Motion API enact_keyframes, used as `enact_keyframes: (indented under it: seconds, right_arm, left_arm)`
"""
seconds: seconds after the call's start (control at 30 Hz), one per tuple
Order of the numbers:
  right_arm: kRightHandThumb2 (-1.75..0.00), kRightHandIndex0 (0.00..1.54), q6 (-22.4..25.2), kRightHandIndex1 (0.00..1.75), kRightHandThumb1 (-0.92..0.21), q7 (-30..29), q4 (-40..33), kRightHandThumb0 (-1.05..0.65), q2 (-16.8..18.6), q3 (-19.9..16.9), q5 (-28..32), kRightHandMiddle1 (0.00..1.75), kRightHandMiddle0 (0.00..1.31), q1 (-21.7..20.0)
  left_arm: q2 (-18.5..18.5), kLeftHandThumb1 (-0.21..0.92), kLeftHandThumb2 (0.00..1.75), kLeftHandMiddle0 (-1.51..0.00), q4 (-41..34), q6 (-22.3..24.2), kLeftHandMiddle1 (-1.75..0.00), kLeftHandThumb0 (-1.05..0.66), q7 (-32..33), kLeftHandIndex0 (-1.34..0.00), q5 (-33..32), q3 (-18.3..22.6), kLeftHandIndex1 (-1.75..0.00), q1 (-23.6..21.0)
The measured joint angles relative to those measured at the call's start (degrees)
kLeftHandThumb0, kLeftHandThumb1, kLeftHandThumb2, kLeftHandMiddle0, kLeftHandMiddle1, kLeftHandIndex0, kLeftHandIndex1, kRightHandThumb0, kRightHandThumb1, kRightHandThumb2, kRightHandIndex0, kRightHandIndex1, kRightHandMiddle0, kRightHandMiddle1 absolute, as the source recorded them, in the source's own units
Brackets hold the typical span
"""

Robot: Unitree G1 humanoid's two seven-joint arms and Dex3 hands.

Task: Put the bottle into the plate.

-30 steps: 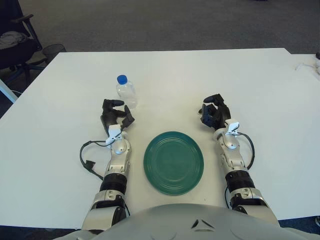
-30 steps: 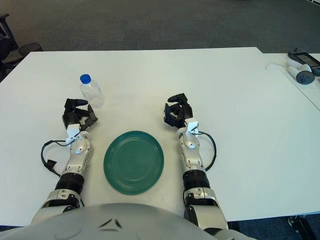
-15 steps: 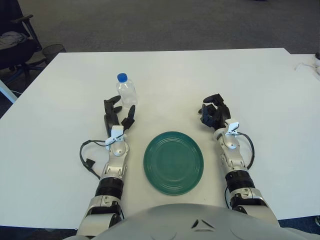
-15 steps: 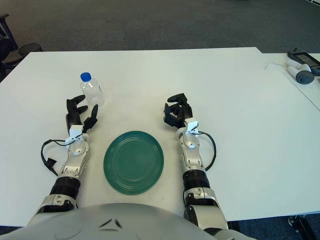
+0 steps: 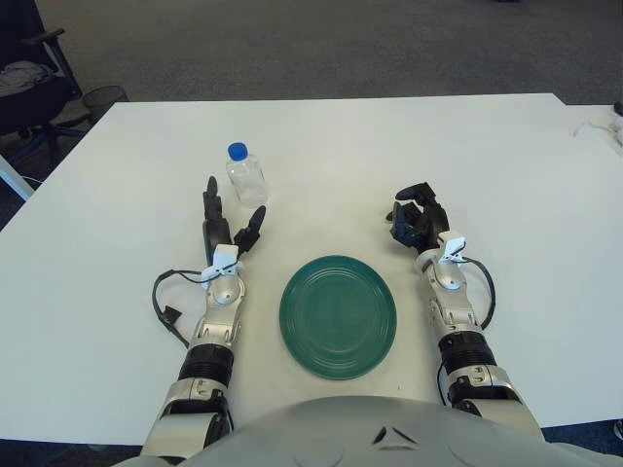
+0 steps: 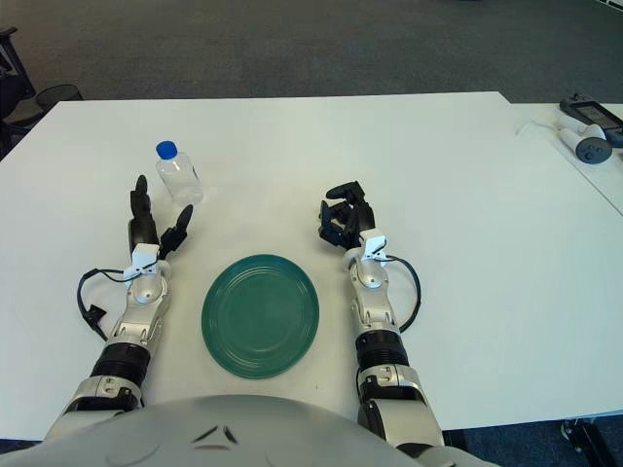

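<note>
Twin head views, down onto one shared table (image 5: 409, 146)

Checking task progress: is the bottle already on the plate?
No, the bottle stands upright on the table, apart from the green plate, just beyond the open left hand.

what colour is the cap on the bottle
Blue. The cap tops the clear bottle standing upright on the table; it shows best in the left eye view.

Bare table (image 5: 321, 165) between bottle (image 5: 245, 175) and plate (image 5: 338, 316); path unobstructed.
</note>
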Motion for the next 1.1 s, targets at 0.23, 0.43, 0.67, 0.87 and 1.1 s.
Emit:
enact_keyframes:
  seconds: [0.23, 0.43, 0.67, 0.87, 1.1]
  right_arm:
    - [-1.04, 0.47, 0.0, 1.65, -0.54, -0.1, 0.0, -0.01, 0.0, 0.0, -0.1, 1.74, 0.26, 0.0]
    - [-1.03, 0.48, -0.3, 1.65, -0.54, -0.6, 0.1, -0.01, 0.0, 0.1, -0.4, 1.74, 0.26, 0.0]
    - [-1.03, 0.48, -0.5, 1.65, -0.54, -1.0, 0.2, -0.01, 0.0, 0.2, -0.6, 1.74, 0.25, 0.1]
    - [-1.04, 0.49, -0.6, 1.64, -0.53, -1.0, 0.2, -0.01, -0.1, 0.3, -0.6, 1.74, 0.25, 0.0]
    - [-1.05, 0.5, -0.6, 1.64, -0.52, -0.9, 0.4, -0.01, -0.2, 0.4, -0.5, 1.74, 0.26, 0.0]
  left_arm:
    - [-0.1, 0.92, 0.22, 0.0, 0.4, -0.4, 0.0, -1.05, 0.7, 0.0, 0.0, 0.1, 0.0, -0.2]
    - [-0.3, 0.92, 0.21, 0.0, 0.7, -0.5, 0.0, -1.05, 2.0, 0.0, 0.0, 0.3, 0.0, -0.4]
    - [-0.4, 0.92, 0.21, 0.0, 1.3, -0.9, 0.0, -1.05, 3.0, 0.0, 0.0, 0.4, 0.0, -0.8]
    - [-0.4, 0.92, 0.22, 0.0, 2.4, -1.3, 0.0, -1.05, 3.3, 0.0, 0.0, 0.5, 0.0, -1.5]
    - [0.6, 0.92, 0.21, 0.0, 10.5, -1.4, 0.0, -1.05, 2.6, 0.0, -1.4, 1.6, 0.0, -7.3]
